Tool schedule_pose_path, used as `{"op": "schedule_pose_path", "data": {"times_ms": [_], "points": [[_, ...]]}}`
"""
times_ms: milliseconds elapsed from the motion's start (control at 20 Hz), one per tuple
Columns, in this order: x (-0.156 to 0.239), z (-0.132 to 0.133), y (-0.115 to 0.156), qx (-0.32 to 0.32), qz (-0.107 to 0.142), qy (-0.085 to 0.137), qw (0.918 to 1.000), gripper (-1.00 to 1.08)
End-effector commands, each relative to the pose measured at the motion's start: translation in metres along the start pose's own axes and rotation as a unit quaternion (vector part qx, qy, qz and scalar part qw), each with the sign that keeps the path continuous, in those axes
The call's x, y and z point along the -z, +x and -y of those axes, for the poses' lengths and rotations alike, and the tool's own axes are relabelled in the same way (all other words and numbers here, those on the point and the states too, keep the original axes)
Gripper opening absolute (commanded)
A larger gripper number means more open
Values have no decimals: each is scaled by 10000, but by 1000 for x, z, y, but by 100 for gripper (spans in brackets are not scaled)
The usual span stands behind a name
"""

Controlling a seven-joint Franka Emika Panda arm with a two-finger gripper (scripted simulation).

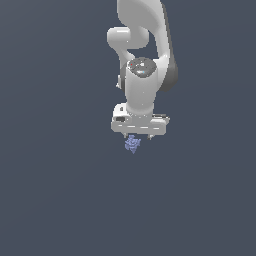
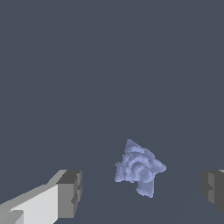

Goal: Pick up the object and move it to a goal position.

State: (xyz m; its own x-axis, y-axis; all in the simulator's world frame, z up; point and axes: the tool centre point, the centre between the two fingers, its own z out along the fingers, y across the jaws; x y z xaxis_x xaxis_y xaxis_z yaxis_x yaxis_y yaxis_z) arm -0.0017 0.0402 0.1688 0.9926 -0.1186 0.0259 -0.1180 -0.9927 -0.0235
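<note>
The object (image 1: 132, 144) is a tiny periwinkle-blue lumpy item with jagged edges, tapering to a point. In the exterior view it shows just below the white gripper (image 1: 139, 134), whose finger tips show below the hand. In the wrist view the object (image 2: 139, 168) lies between the two grey finger pads, one (image 2: 71, 193) on one side and the other (image 2: 212, 189) on the opposite side. The jaws stand wide apart and neither pad touches the object. The gripper (image 2: 141, 191) is open and empty.
A plain dark grey-blue surface (image 1: 60, 190) fills both views. The white arm (image 1: 142, 45) rises above the gripper in the exterior view.
</note>
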Motion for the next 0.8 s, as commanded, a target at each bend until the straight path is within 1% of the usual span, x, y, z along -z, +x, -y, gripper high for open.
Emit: {"op": "schedule_pose_path", "data": {"times_ms": [0, 250, 500, 750], "points": [[-10, -3, -5, -287, 19, -10, 9996, 100], [-34, -9, -18, -989, 56, -43, 9951, 100], [-54, -16, -31, -1605, 81, -84, 9870, 100], [-67, -21, -40, -2032, 93, -118, 9790, 100]]}}
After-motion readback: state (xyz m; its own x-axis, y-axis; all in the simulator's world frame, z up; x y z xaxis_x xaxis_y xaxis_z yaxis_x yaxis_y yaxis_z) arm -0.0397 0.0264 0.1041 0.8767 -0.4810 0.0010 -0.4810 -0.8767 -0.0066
